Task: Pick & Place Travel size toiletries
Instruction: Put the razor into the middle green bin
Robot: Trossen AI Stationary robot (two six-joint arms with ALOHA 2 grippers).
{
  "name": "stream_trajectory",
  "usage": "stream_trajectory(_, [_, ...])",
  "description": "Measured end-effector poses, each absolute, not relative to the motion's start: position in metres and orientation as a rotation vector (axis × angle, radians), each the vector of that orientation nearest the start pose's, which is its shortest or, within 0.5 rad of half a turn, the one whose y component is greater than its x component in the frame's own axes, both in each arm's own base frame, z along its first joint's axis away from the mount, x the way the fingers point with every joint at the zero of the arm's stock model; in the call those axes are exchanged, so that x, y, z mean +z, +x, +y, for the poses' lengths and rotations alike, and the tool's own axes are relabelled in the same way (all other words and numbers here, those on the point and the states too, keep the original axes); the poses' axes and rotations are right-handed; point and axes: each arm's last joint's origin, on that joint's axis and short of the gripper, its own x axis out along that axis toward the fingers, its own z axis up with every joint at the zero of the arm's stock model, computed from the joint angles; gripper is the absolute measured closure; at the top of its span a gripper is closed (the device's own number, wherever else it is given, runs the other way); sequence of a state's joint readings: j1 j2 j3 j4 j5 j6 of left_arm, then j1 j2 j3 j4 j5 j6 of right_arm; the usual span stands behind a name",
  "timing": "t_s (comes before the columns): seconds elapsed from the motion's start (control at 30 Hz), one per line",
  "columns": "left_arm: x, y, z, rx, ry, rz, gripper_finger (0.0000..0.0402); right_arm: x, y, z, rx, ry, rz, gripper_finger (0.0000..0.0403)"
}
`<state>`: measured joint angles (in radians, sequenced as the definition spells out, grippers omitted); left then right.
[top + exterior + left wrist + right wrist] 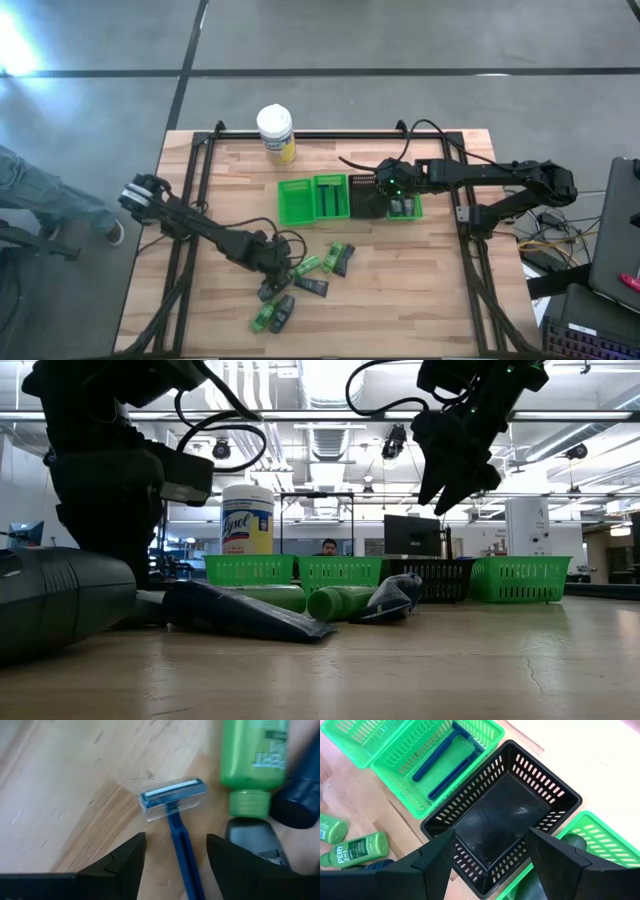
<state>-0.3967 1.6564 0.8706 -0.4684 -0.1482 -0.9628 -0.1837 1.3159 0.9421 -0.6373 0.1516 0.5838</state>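
Observation:
The toiletries [305, 275] lie loose on the near middle of the table: bright green bottles, dark grey tubes and a blue razor. My left gripper [283, 262] is low over this pile and open. In the left wrist view its fingers [127, 857] stand on either side of the razor's handle [182, 855] without touching it; the razor's head [172, 797] points away, flat on the wood. A green bottle [255, 755] and a grey tube [255, 837] lie beside it. My right gripper [490, 845] hangs open and empty above the black tray [502, 815].
Four small trays stand in a row at mid-table: two green [296, 200], [331, 195], one black [365, 195], one green [405, 207]. One green tray holds two blue razors [445, 760]. A white-lidded jar [276, 133] stands near the far edge. A person sits far behind [329, 546].

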Motion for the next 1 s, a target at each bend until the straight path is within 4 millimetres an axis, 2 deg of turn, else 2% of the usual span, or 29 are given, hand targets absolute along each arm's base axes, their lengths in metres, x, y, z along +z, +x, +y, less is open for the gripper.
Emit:
stream_trajectory(0.27, [0.137,0.269,-0.108,0.520,-0.626,1.200,0.0186,0.244,0.249,-0.051,-0.584,0.523,0.902,0.0143])
stream_trajectory(0.6, [0.137,0.263,-0.107,0.480,-0.523,1.241,0.0191,0.243,0.249,-0.051,-0.561,0.479,0.916,0.0137])
stream_trajectory(1.0, [0.125,0.257,-0.103,0.523,-0.415,1.300,0.0278,0.243,0.248,-0.051,-0.569,0.488,0.926,0.0174])
